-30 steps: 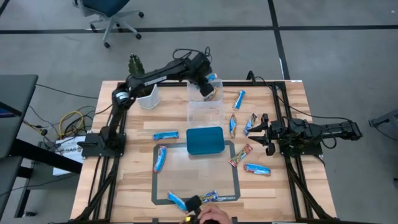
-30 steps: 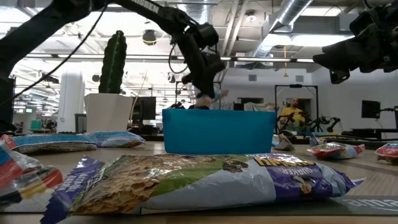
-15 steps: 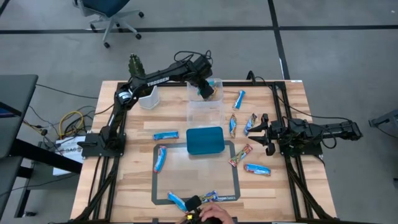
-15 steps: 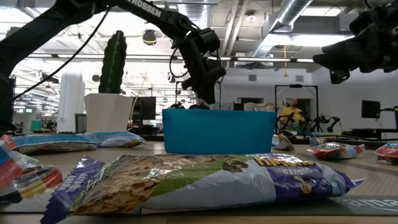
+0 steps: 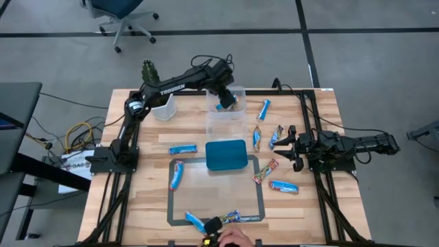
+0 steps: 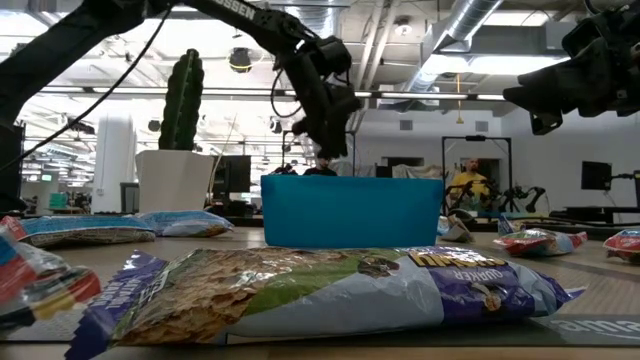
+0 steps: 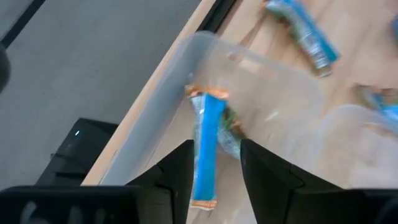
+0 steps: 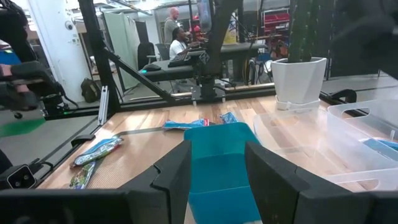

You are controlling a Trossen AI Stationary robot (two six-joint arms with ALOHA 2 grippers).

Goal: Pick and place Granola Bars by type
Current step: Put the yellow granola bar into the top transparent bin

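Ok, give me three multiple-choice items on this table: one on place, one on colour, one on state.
1. Where is the left end effector?
A. Over the white plant pot
B. Over the far clear plastic bin
C. Over the black tape outline

2. What colour is the rectangular plastic tray at the table's middle?
A. Teal
B. Red
C. White

3. How is the right end effector?
A. Shut on a bar
B. Pressed flat on the wood
C. Open, holding nothing

Answers:
1 B: the left end effector hangs above the far clear plastic bin, where a blue-wrapped granola bar lies.
2 A: the rectangular plastic tray is teal.
3 C: the right end effector shows its fingers apart with nothing between them.
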